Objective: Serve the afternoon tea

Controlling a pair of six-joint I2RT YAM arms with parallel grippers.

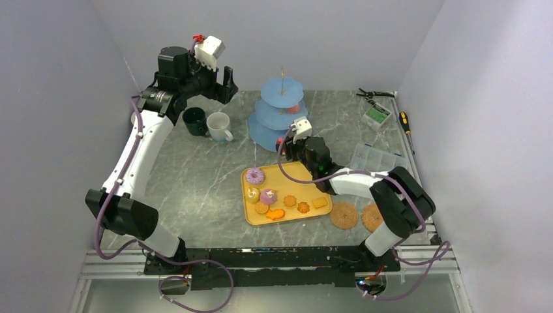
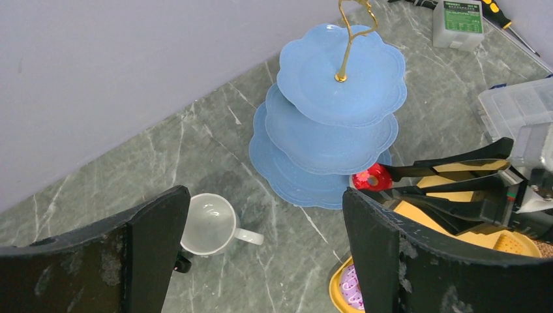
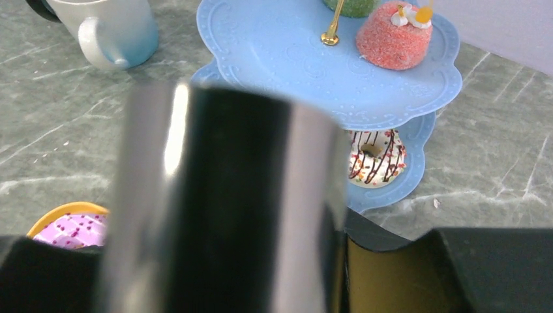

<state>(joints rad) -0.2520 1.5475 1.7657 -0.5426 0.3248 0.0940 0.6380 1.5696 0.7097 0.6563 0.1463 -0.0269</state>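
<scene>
The light-blue three-tier stand [image 1: 282, 107] stands at the back centre. Its middle tier carries an orange-red cupcake [image 3: 393, 40] and a green one [image 3: 355, 6]; a white doughnut with chocolate stripes [image 3: 373, 156] lies on the bottom tier. My right gripper [image 1: 293, 145] is shut on the black tongs [image 2: 443, 175], whose tips pinch a red doughnut [image 2: 368, 177] at the bottom tier's near edge. A pink doughnut [image 1: 254, 175], cupcakes and orange biscuits [image 1: 290, 201] lie on the yellow tray [image 1: 303, 173]. Left of the stand are the white mug [image 1: 218, 126] and dark green mug [image 1: 194, 121]. My left gripper [image 1: 225, 83] hangs open high above them.
A clear compartment box [image 1: 378, 158], a small green-labelled box [image 1: 377, 115], pliers [image 1: 375, 94] and a screwdriver [image 1: 405, 122] lie at the back right. Two woven coasters [image 1: 344, 215] sit right of the tray. Walls close in the table's left, back and right sides.
</scene>
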